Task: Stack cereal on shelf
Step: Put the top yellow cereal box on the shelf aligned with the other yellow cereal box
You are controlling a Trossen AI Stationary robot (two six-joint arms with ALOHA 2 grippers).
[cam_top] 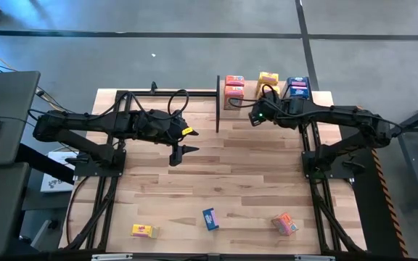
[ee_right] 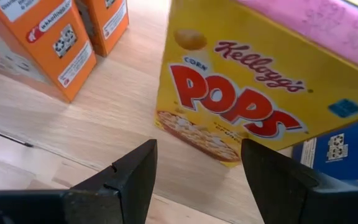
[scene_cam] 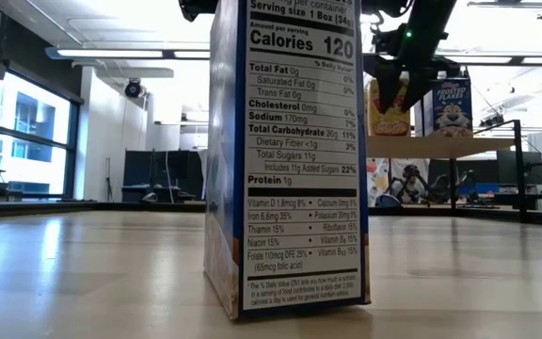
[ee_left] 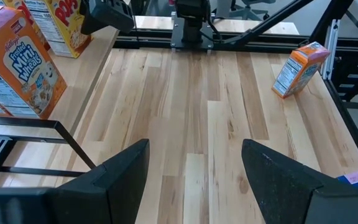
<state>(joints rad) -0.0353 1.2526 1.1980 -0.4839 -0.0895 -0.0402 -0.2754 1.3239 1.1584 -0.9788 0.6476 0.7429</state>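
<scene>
The shelf (cam_top: 318, 98), a light wood board, stands at the table's far edge. On it stand two orange cereal boxes (cam_top: 234, 87), two yellow Corn Pops boxes (cam_top: 268, 81) and two blue boxes (cam_top: 298, 87), each on its base. My right gripper (cam_top: 253, 116) is open just in front of the shelf. In the right wrist view its fingers (ee_right: 197, 180) point at a yellow box (ee_right: 241, 93) and stand short of it. My left gripper (cam_top: 179, 154) is open and empty over the middle of the table. A yellow box (cam_top: 144, 230), a blue box (cam_top: 210, 218) and an orange box (cam_top: 284, 224) rest near the table's near edge.
A thin black upright (cam_top: 218, 101) stands at the shelf's left end. The blue box near the front edge fills the middle of the low view (scene_cam: 290, 160). The black arm frames (cam_top: 314, 167) stand on the table's left and right sides. Bare planks lie between the shelf and the near boxes.
</scene>
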